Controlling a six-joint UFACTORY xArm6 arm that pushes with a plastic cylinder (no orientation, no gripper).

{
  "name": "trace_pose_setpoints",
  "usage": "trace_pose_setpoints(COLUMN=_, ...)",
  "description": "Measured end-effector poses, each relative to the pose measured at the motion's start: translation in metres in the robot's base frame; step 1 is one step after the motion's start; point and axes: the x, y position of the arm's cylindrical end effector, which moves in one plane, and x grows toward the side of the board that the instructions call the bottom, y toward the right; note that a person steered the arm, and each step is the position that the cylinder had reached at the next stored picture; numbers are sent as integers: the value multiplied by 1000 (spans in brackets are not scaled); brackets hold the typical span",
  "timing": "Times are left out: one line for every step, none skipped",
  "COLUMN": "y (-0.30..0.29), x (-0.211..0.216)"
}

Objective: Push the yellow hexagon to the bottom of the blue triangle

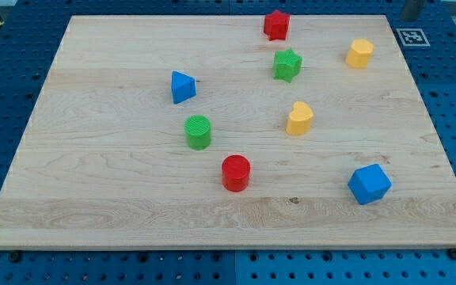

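The yellow hexagon (360, 53) sits near the board's top right. The blue triangle (182, 86) lies left of centre, far to the hexagon's left. A green cylinder (198, 131) stands just below the triangle, slightly to its right. A dark rod end, my tip (408, 17), shows at the view's top right edge. It is just off the board's corner, up and right of the yellow hexagon, and touches no block.
A red star (276, 24) and a green star (287, 65) lie at top centre, between hexagon and triangle. A yellow heart (299, 118), a red cylinder (235, 172) and a blue cube (369, 184) lie lower. The wooden board (93, 206) rests on a blue pegboard.
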Motion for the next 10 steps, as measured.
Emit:
trace_pose_setpoints(y=0, x=0)
trace_pose_setpoints(y=-17, x=0)
trace_pose_setpoints(y=-58, x=0)
trace_pose_setpoints(y=-92, x=0)
trace_pose_setpoints(y=-123, x=1)
trace_pose_setpoints(y=-124, x=1)
trace_pose_setpoints(y=-122, x=27)
trace_pose_setpoints(y=-119, x=47)
trace_pose_setpoints(y=-119, x=60)
trace_pose_setpoints(y=-119, x=75)
